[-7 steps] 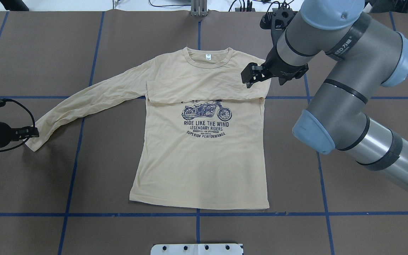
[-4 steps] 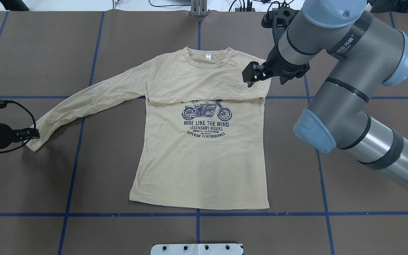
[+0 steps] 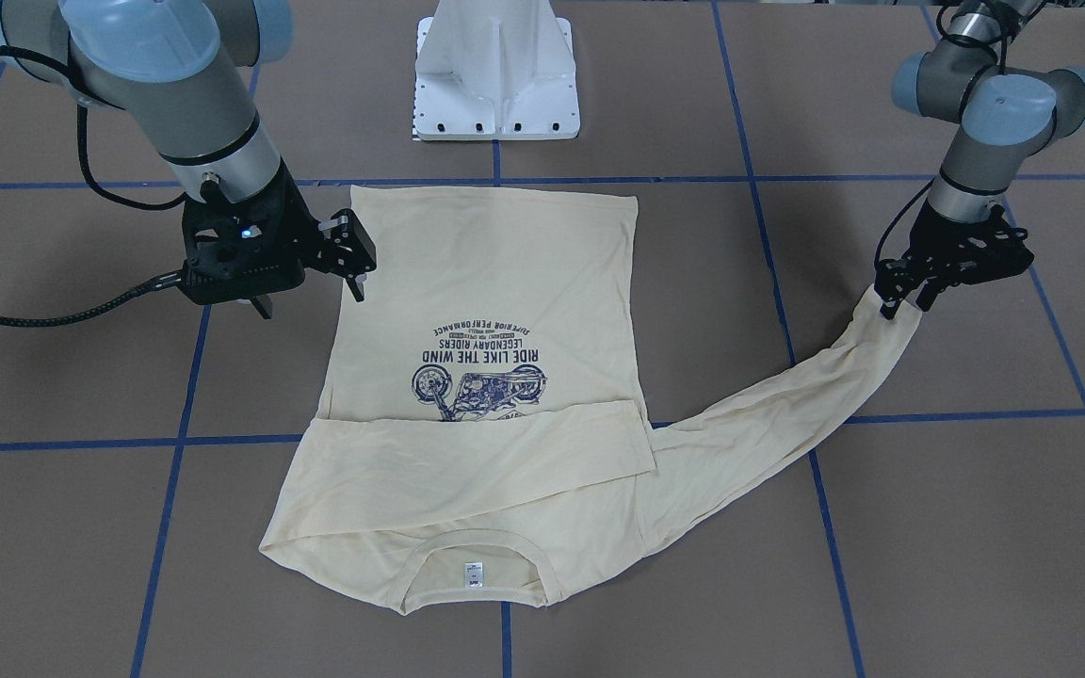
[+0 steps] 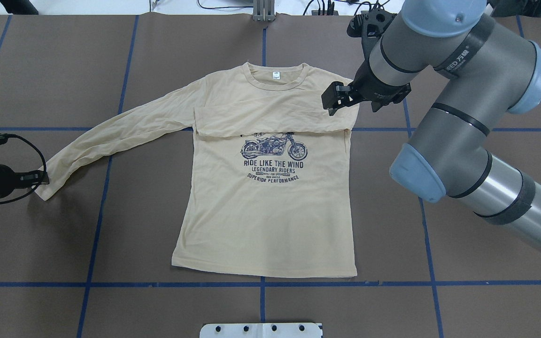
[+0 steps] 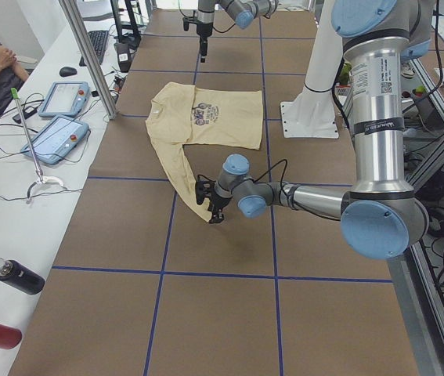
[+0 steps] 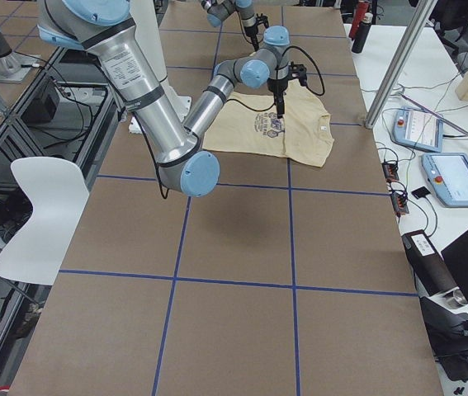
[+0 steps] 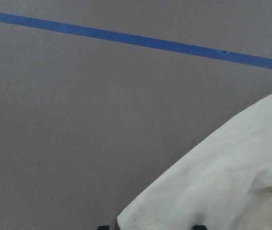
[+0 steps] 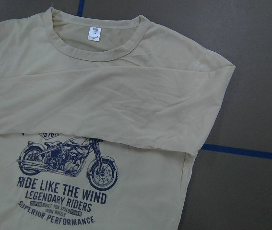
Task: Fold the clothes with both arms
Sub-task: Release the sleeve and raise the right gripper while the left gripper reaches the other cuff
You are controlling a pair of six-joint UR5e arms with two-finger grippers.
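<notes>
The pale cream-yellow T-shirt [image 4: 266,211] lies flat, print up, neck label at the far end. One sleeve is folded across the chest [image 4: 270,117], just above the motorcycle print [image 8: 68,160]. The other sleeve [image 4: 120,131] stretches out to my left gripper [image 4: 42,179]. That gripper sits low at the cuff [image 7: 231,182], open, with the cuff's edge between its fingertips; it also shows in the front-facing view [image 3: 902,297]. My right gripper [image 4: 331,101] hovers open and empty over the shirt's shoulder by the folded sleeve, also in the front-facing view [image 3: 354,259].
The table is brown with blue tape lines [image 4: 261,284]. The white pedestal base [image 3: 495,75] stands at my edge. A side bench holds tablets [image 5: 57,133] and bottles [image 5: 18,276]. A white chair [image 6: 40,214] stands off the table.
My right gripper has stayed in place above the shoulder. My left gripper has stayed in place at the cuff. The shirt has not moved.
</notes>
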